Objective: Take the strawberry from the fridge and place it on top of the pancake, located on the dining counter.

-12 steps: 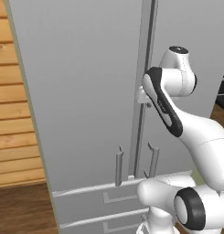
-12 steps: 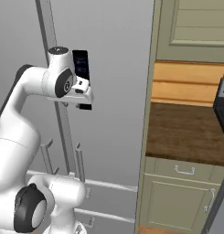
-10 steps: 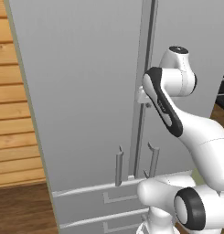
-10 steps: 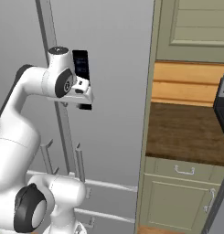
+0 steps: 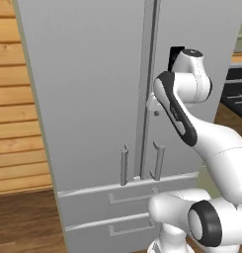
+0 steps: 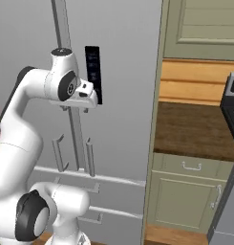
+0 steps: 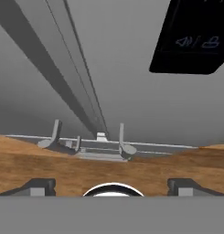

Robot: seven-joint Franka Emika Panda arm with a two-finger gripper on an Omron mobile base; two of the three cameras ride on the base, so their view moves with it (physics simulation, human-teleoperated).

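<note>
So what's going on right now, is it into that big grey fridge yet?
Two-finger gripper open, empty, pointed down the front of the tall grey double-door fridge. Both doors shut, vertical bar handles untouched. Nothing in the way.

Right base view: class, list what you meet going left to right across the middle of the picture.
Arm → fridge handles → black panel → fridge edge → wooden counter → stove.
</note>
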